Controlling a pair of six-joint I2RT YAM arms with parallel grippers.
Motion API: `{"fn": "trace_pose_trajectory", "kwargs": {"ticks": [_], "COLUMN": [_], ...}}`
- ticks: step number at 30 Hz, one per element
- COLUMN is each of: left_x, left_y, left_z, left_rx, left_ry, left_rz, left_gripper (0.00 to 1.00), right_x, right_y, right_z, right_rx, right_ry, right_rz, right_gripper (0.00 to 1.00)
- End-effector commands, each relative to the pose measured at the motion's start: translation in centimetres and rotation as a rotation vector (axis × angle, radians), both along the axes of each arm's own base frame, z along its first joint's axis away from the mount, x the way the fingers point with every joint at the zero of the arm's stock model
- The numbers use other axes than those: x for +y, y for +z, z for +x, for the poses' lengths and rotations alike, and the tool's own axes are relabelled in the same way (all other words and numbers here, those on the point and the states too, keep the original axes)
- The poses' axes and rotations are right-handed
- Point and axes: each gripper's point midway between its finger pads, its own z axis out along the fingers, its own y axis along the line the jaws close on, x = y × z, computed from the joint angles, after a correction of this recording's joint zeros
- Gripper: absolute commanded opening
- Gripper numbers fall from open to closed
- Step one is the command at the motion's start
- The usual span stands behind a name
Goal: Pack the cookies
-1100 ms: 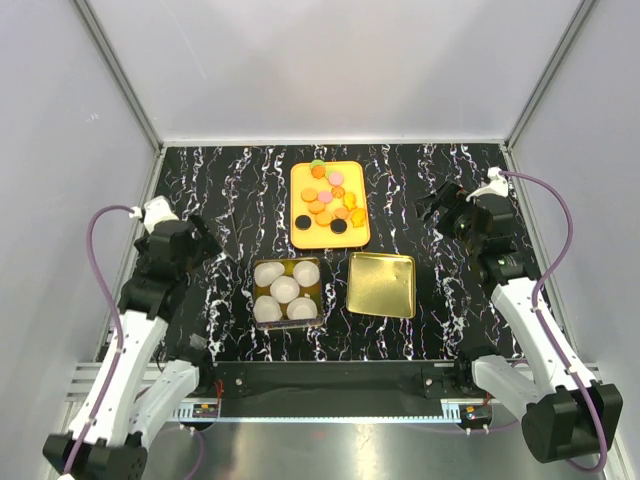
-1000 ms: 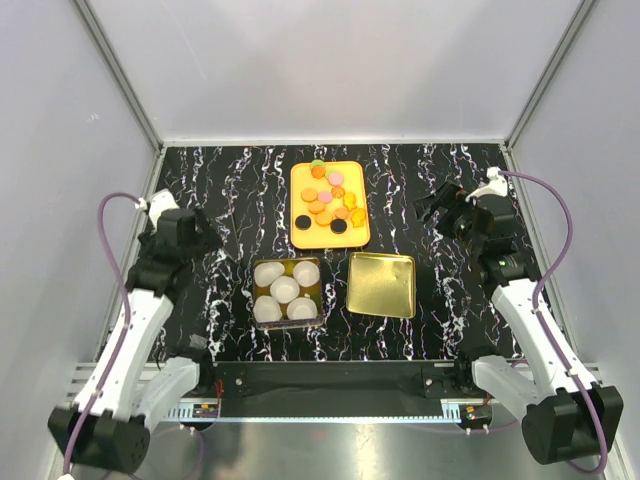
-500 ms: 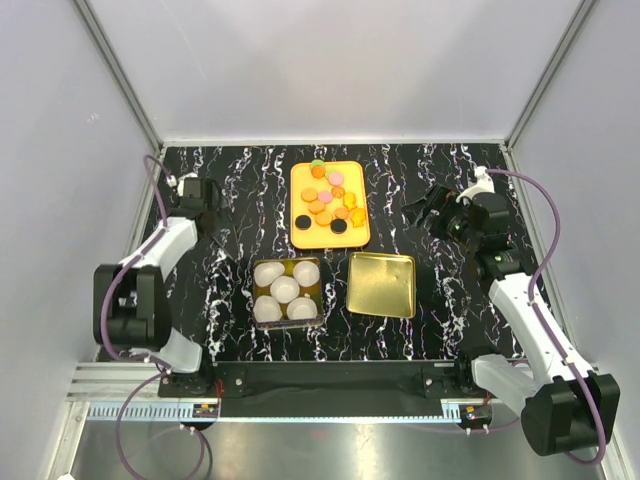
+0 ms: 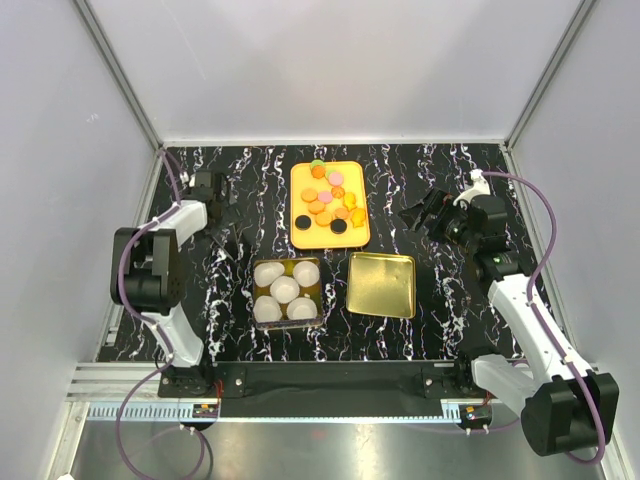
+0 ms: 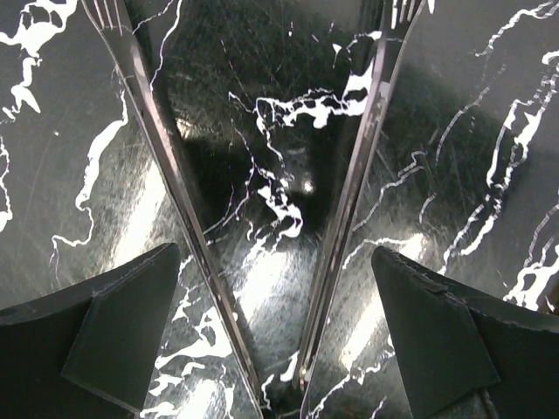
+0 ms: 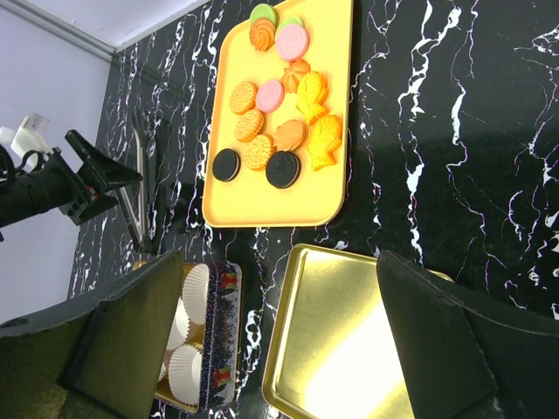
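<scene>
The cookies (image 4: 328, 198) are small round discs, mostly orange, some pink, black and green, lying on a yellow tray (image 4: 320, 240) at the back centre; they also show in the right wrist view (image 6: 271, 131). My left gripper (image 4: 212, 188) is at the far back left, low over the table. In the left wrist view it (image 5: 272, 253) is open, and metal tongs (image 5: 349, 175) lie on the table between its fingers. My right gripper (image 4: 418, 216) is open and empty, right of the tray, above the table (image 6: 279, 257).
An open tin (image 4: 287, 263) holding several white paper cups stands in front of the tray, and its wall shows in the right wrist view (image 6: 223, 332). Its gold lid (image 4: 382, 284) lies upside down to the right of it. Grey walls close in the black marble table.
My left arm has come down over the tongs. My right gripper has shifted a little left toward the tray.
</scene>
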Motion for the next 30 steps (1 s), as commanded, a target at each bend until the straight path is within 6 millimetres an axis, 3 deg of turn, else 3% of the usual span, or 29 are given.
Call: {"fn": "trace_pose_trajectory", "kwargs": {"ticks": [1,8,18,21,22,30], "left_x": [0.4,0.6,0.4,0.0,-0.1,-0.5], "left_y": [0.5,-1.1,-2.3,-2.1,-2.1,-2.1], "left_z": [1.9,1.7,0.2,-0.2,-0.3,-2.1], "left_rx": [-0.018,0.047,0.092,0.089,0.089,0.100], "left_ry": [0.017,0.016,0.023,0.006,0.003,0.027], "left_rz": [0.018,0.032,0.016,0.002,0.003,-0.014], "left_gripper": [0.99,0.97,0.80,0.86,0.92,0.93], "right_x": [0.4,0.4,0.6,0.7,0.7,0.7], "right_y": [1.4,1.2,1.0,0.8,0.7,0.7], "right_z": [0.2,0.3,0.4,0.3,0.3,0.3], "right_rx": [-0.055,-0.049,-0.043,-0.035,-0.034,-0.031], "right_ry": [0.021,0.021,0.030,0.036,0.038,0.038], "right_rz": [0.013,0.012,0.018,0.022,0.021,0.022], "right_gripper": [1.00,1.00,1.00,1.00,1.00,1.00]}}
